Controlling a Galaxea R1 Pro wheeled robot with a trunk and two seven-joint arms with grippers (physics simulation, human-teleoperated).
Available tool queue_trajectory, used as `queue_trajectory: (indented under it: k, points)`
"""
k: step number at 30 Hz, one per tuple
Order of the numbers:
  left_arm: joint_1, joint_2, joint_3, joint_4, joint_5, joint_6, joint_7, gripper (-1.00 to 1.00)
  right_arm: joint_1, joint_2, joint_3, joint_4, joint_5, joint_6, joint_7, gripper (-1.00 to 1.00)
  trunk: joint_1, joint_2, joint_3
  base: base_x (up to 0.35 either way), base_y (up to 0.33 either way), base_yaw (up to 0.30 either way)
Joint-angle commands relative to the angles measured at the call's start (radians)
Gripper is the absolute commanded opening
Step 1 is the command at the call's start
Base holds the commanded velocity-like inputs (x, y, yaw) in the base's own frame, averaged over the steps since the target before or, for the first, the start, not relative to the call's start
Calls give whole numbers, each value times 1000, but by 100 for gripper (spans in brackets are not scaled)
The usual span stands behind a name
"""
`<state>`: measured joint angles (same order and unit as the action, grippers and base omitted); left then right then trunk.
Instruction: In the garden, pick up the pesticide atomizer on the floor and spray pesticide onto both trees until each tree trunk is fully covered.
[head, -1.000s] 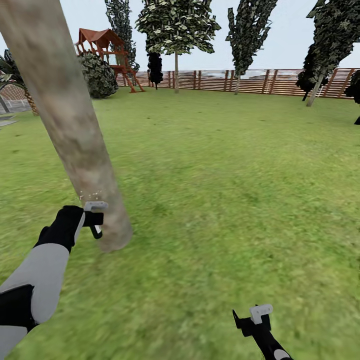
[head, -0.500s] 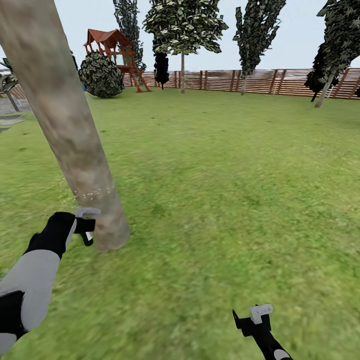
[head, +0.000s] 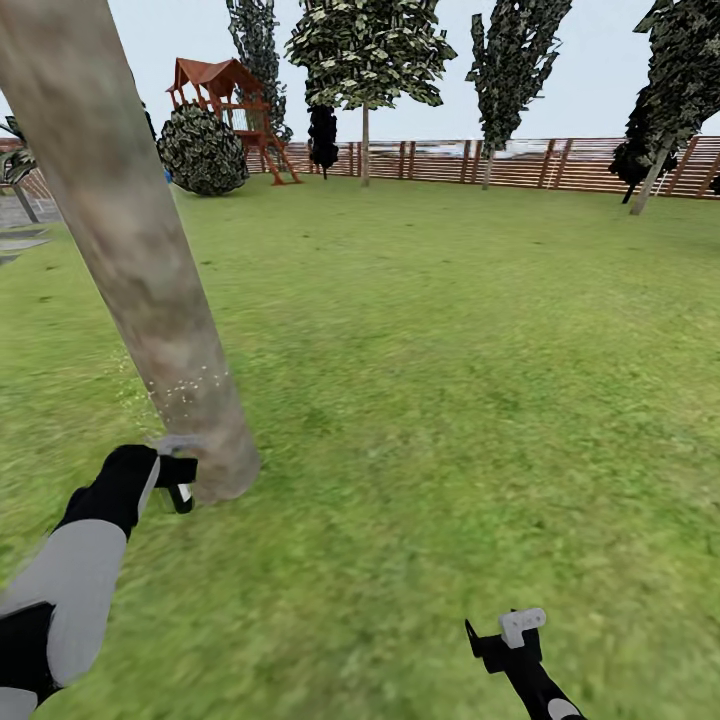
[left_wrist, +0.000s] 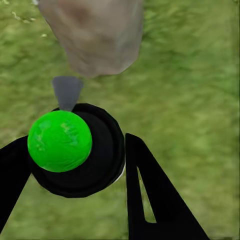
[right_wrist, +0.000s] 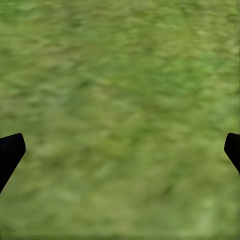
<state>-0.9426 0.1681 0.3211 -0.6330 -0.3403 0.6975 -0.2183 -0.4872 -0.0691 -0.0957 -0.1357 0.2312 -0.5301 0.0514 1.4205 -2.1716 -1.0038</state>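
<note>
A thick mottled grey-brown tree trunk (head: 150, 280) leans up from the grass (head: 420, 400) at the left of the head view. My left gripper (head: 178, 482) is low beside the trunk's base, shut on the pesticide atomizer (head: 176, 446). In the left wrist view the atomizer (left_wrist: 75, 150) is a black round body with a green ball on top, held between the black fingers (left_wrist: 145, 190). Its grey nozzle (left_wrist: 66, 92) points at the trunk's base (left_wrist: 95, 35). White spray specks (head: 185, 390) dot the lower trunk. My right gripper (head: 508, 636) hangs open over bare grass.
Open lawn stretches ahead and to the right. A brown slat fence (head: 540, 165) rings the far side, with several trees (head: 365, 60), a dark bush (head: 203, 150) and a red-roofed play tower (head: 225, 95) near it. Paving (head: 20, 240) shows at the far left.
The left gripper has moved the atomizer down the trunk toward its base, and the spray specks now spread slightly wider. The camera shifted slightly early on. The right arm has not moved.
</note>
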Motion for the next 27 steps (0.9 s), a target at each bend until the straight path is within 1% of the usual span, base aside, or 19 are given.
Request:
queue_trajectory:
  k: [1,2,4,5,7,9,10,11,13,15,16,18,21,22,23,24,25,26,27]
  points:
    - [-1,-7,4,-1,-21,1,-9,-100,-1,0,-9,1,6,-3,5,100,0,0,-1,0,0,0]
    - [-1,-11,6,-1,-23,1,-9,-100,-1,0,-9,1,5,-3,5,100,0,0,-1,0,0,0]
    - [29,2,11,-10,-24,-1,-10,-100,-1,0,-9,1,6,-3,5,100,0,0,-1,148,14,0]
    - [39,12,12,-13,-24,-1,-10,-100,-1,0,-9,1,6,-3,5,100,0,0,-1,278,52,0]
    - [66,44,12,-16,-26,-2,-9,-100,-1,0,-9,1,6,-3,5,100,0,0,-1,201,46,0]
    - [75,64,12,-16,-25,-2,-9,-100,-1,0,-9,1,6,-3,5,100,0,0,-1,39,9,0]
    - [77,70,12,-16,-25,-3,-9,-100,-1,0,-9,1,6,-3,5,100,0,0,-1,12,3,0]
    - [78,73,12,-16,-24,-3,-9,-100,-1,0,-9,1,6,-2,5,100,0,0,-1,6,1,0]
    - [79,71,12,-15,-22,-4,-9,-100,-1,0,-9,2,7,-3,5,100,0,0,-1,3,1,0]
    - [79,40,13,-17,-19,-3,-9,-100,-1,0,-9,2,7,-3,5,100,0,0,-1,0,0,0]
    - [79,30,14,-18,-20,-3,-9,-100,-1,0,-9,2,6,-3,5,100,0,0,-1,7,0,0]
    - [79,24,15,-19,-20,-4,-9,-100,-1,0,-9,2,6,-3,5,100,0,0,-1,145,33,0]
    - [79,34,15,-20,-22,-4,-9,-100,-1,0,-9,2,7,-3,5,100,0,0,-1,306,108,0]
    - [79,47,19,-19,-23,-4,-9,-100,-1,0,-9,2,7,-3,5,100,0,0,-1,243,92,0]
    - [79,68,31,-18,-23,-8,-9,-100,-1,0,-9,2,7,-3,5,100,0,0,-1,103,38,0]
    - [79,81,46,-12,-23,-34,-10,-100,-1,0,-9,2,7,-3,5,100,0,0,-1,42,15,0]
    - [82,83,53,-5,-23,-80,-9,-100,-1,0,-9,2,7,-3,5,100,0,0,-1,17,6,0]
    - [95,79,55,-3,-22,-108,-9,-100,-1,0,-8,2,7,-3,5,100,0,0,-1,9,3,0]
    - [105,74,55,-2,-21,-120,-9,-100,-1,0,-8,2,7,-3,5,100,0,0,-1,6,2,0]
